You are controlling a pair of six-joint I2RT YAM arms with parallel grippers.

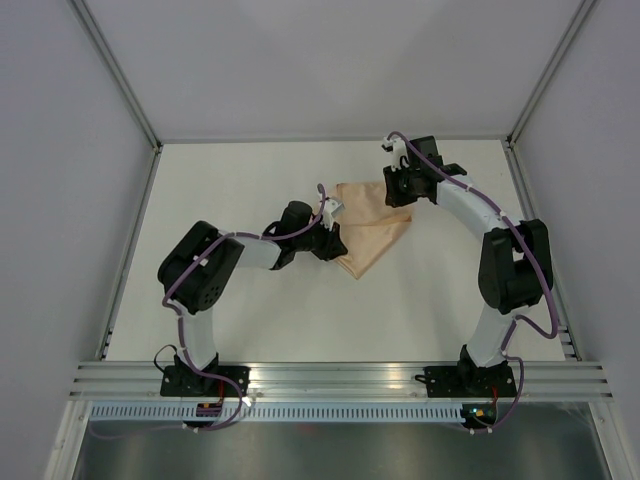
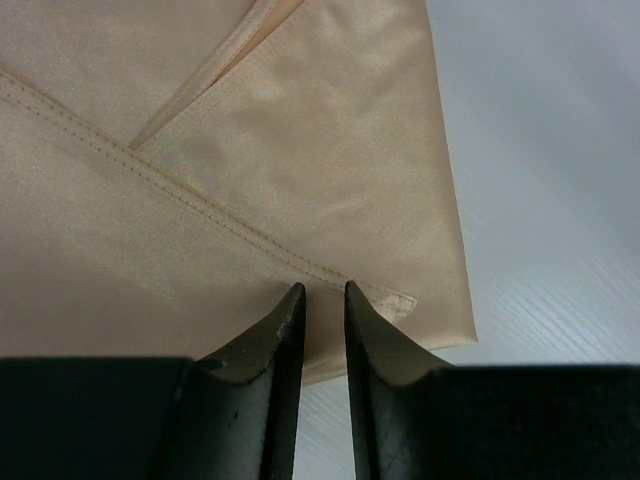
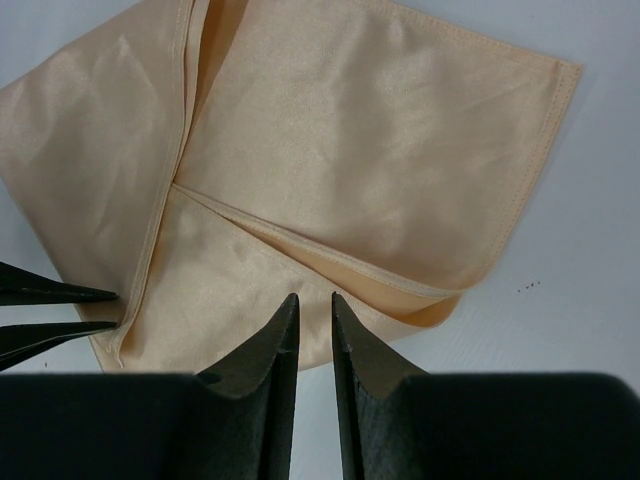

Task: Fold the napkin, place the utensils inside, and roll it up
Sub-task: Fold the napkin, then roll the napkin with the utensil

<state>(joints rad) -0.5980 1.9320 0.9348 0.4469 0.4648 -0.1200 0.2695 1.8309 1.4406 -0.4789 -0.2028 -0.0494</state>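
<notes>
The peach-orange napkin (image 1: pixel 372 225) lies on the white table, folded over itself into a rough diamond with overlapping hemmed flaps (image 3: pixel 350 150). My left gripper (image 1: pixel 333 240) is at its left side. The jaws (image 2: pixel 322 287) stand narrowly parted just over a hemmed corner (image 2: pixel 250 150), with nothing between them. My right gripper (image 1: pixel 398 190) is at the napkin's far right corner, its jaws (image 3: pixel 310 297) also slightly parted over the cloth edge and holding nothing. In the right wrist view, the left gripper's fingers (image 3: pixel 40 288) show at the left edge. No utensils are in view.
The white table (image 1: pixel 250 180) is enclosed by grey walls on the left, right and back. An aluminium rail (image 1: pixel 340 378) carrying both arm bases runs along the near edge. Purple cables loop along both arms.
</notes>
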